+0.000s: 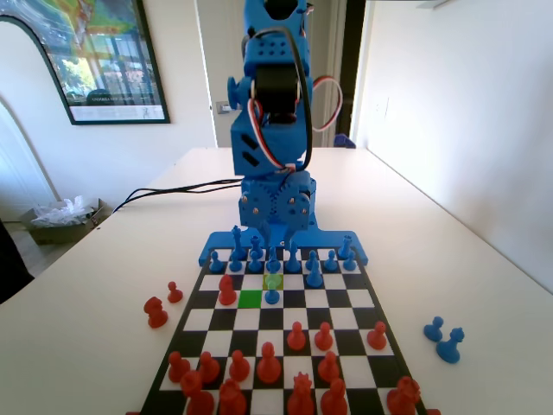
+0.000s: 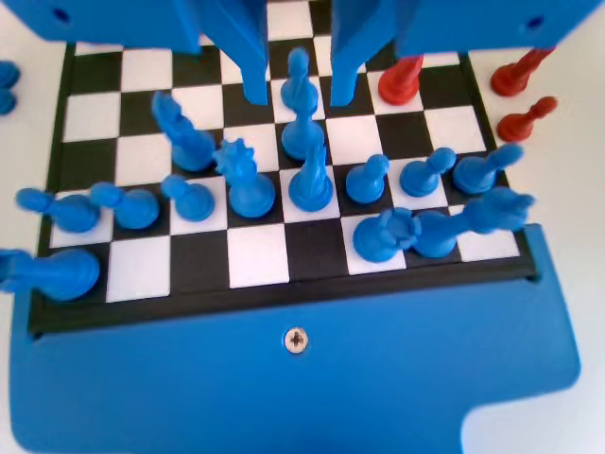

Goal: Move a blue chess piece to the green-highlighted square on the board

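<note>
- Landmark: the green square (image 1: pixel 251 298) on the board (image 1: pixel 363 298), third rank from the blue arm in the fixed view.
- Left of it on the table lie two red pieces (image 1: pixel 156 311); a red pawn (image 1: pixel 226 290) stands just up-left of it.
- Just right of it stands the blue pawn (image 1: pixel 272 296), on the neighbouring square.
- In the wrist view the gripper (image 2: pixel 298 95) hangs with jaws apart, a pawn (image 2: pixel 300 90) between them, untouched.
- Far right, two blue pieces (image 1: pixel 443 338) lie off the board.
</note>
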You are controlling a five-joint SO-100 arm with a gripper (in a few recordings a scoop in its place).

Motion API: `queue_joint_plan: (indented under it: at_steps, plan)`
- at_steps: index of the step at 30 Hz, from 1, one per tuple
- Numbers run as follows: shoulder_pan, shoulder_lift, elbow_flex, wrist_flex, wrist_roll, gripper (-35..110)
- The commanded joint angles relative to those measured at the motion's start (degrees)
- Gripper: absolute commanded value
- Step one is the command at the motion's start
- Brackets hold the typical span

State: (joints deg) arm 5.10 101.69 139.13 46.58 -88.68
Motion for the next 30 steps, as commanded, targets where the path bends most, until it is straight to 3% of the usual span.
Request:
queue_joint_plan:
  at_steps: [1, 30]
  plan:
    - [0.4, 0.1, -2.5, -0.7, -1.2, 10]
    - [2.1, -6.4, -3.3, -7.5, -3.2, 10]
